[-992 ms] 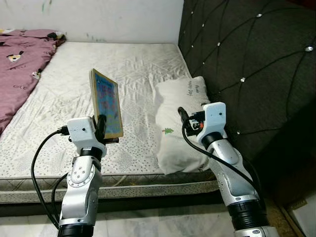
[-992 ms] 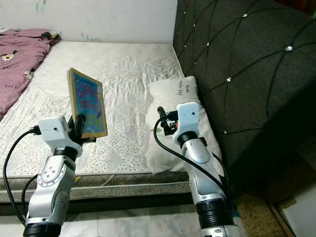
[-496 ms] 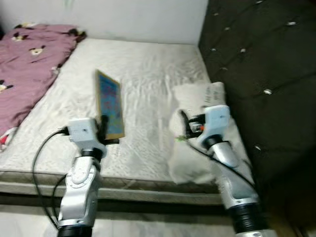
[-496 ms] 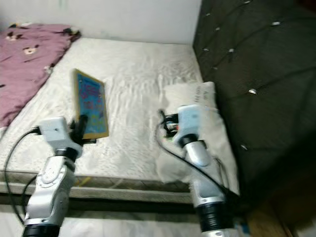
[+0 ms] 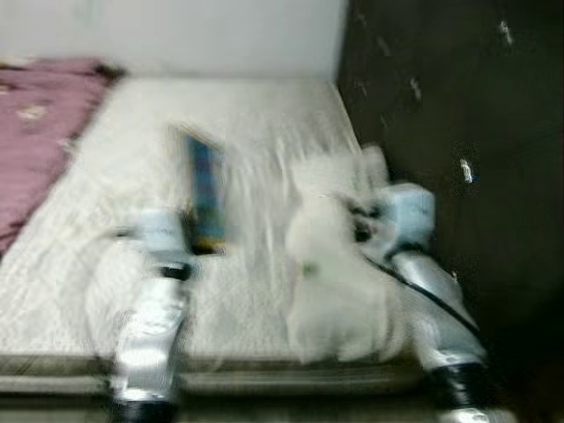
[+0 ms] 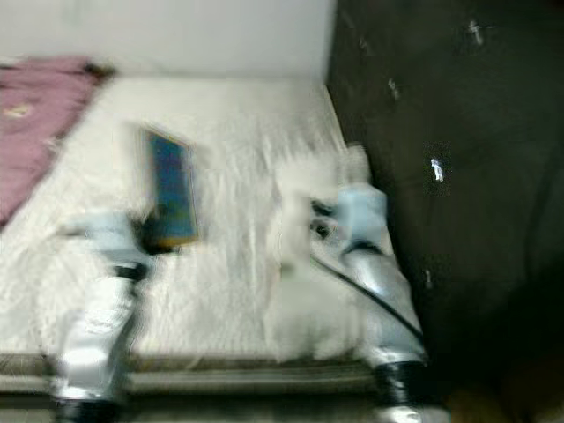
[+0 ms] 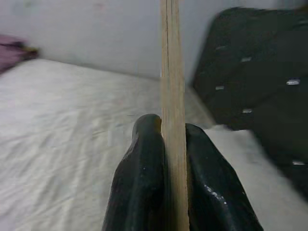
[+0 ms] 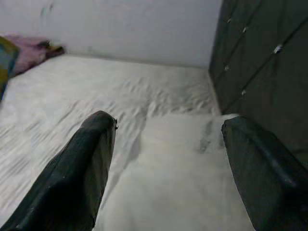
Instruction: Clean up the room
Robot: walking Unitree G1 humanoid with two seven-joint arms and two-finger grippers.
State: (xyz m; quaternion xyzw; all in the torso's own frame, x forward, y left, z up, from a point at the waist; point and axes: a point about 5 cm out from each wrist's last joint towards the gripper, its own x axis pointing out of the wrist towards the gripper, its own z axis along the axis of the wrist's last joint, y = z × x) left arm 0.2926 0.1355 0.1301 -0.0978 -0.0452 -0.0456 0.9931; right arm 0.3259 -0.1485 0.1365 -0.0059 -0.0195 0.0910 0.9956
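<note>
Wood-edged and flat, the thin blue-faced picture board (image 5: 205,192) was pinched upright in your left gripper (image 7: 172,144), both black fingers pressed against its faces with the board's pale edge running straight up between them. That put it lifted off the white quilted mattress (image 5: 256,123), at about 10 o'clock from the soft white pillow (image 5: 339,282).

Your right gripper (image 8: 166,159) was spread wide with nothing in it, poised above that pillow, which lay just beside the dark tufted headboard (image 5: 458,132) at 3 o'clock.

By my reading you were early on: one item was picked up but not put away, the pillow lay untouched, and the crumpled mauve blanket (image 5: 35,132) at 9 o'clock was not yet folded. The head views were blurred.
</note>
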